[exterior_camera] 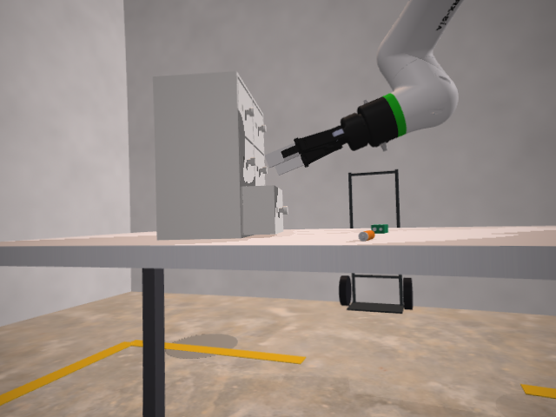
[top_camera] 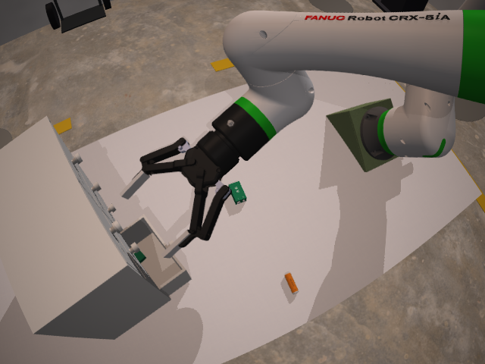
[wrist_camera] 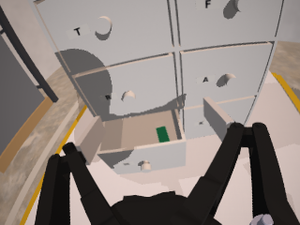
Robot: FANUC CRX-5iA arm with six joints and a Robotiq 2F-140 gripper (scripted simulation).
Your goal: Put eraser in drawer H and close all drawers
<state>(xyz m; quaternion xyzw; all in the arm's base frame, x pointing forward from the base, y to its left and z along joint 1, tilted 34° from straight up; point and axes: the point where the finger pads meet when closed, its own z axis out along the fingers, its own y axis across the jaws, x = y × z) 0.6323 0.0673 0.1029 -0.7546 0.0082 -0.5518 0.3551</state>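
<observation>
Lying inside — green eraser [top_camera: 139, 256] [wrist_camera: 162, 134], drawer [top_camera: 180, 283] [exterior_camera: 259, 210] [wrist_camera: 164, 158].

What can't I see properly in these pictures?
- The letter on the pulled-out drawer: too small and blurred in the wrist view.
- The green thing's far end inside that drawer: tucked under knobs and chest in the top view.
- The chest's back: turned away in every view.
</observation>
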